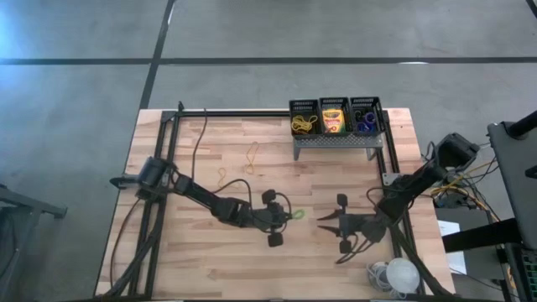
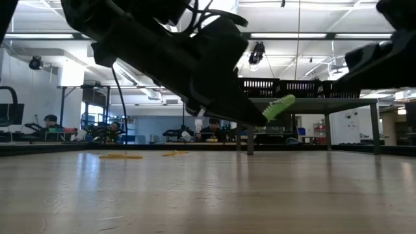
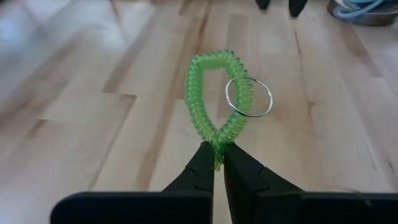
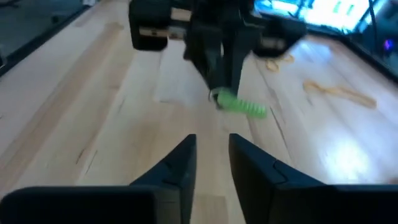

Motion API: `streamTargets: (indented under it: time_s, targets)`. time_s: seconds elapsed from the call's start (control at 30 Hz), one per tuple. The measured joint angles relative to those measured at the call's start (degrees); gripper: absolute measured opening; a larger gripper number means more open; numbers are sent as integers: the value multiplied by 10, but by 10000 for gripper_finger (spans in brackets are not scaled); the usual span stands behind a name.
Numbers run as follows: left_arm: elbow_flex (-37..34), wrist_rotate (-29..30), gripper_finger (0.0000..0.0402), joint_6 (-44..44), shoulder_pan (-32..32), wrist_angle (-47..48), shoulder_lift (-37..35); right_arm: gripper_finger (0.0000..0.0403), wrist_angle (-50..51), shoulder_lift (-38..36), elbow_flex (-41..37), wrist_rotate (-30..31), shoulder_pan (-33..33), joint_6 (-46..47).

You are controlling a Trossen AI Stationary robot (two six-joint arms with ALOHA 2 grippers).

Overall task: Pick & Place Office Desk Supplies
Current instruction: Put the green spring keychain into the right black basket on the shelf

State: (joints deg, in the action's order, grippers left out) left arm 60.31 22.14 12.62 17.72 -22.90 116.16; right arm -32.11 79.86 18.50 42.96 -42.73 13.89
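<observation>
A green coil ring [image 3: 214, 102] with a small metal key ring [image 3: 249, 98] on it hangs above the table, and my left gripper [image 3: 218, 151] is shut on it near the table's middle [image 1: 289, 216]. My right gripper [image 4: 212, 155] stands open and empty just to the right [image 1: 323, 221], pointing at the green coil ring [image 4: 241, 106]. Three black mesh bins [image 1: 334, 117] sit on a grey perforated stand [image 1: 336, 142] at the far edge, holding yellow rubber bands [image 1: 304, 124], a crayon box [image 1: 333, 120] and blue rings [image 1: 365, 126]. My left gripper pinches the coil ring's near end [image 3: 217, 144] between its two fingertips. The fingers slant downward from the table's left side. The loop sticks out beyond the fingertips, lifted clear of the table [image 2: 279, 106], with the key ring hanging on its side.
Two yellow rubber bands lie loose on the wood [image 1: 252, 153] [image 1: 221, 176], left of the stand. A white object with cables [image 1: 401, 273] sits at the near right corner. Black frame rails [image 1: 168, 159] run along the table's sides.
</observation>
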Motion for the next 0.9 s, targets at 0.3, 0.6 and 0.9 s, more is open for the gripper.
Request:
streamTargets:
  time_s: [0.3,0.6,0.9]
  targets:
    - [25,-62,18,9,0,-1,27,156,0,15,8,-55,66,-204]
    - [24,-63,36,24,0,0,27,180,-3,76,63,-141,95,-364]
    - [24,-63,38,28,0,0,27,139,17,140,120,-92,101,-364]
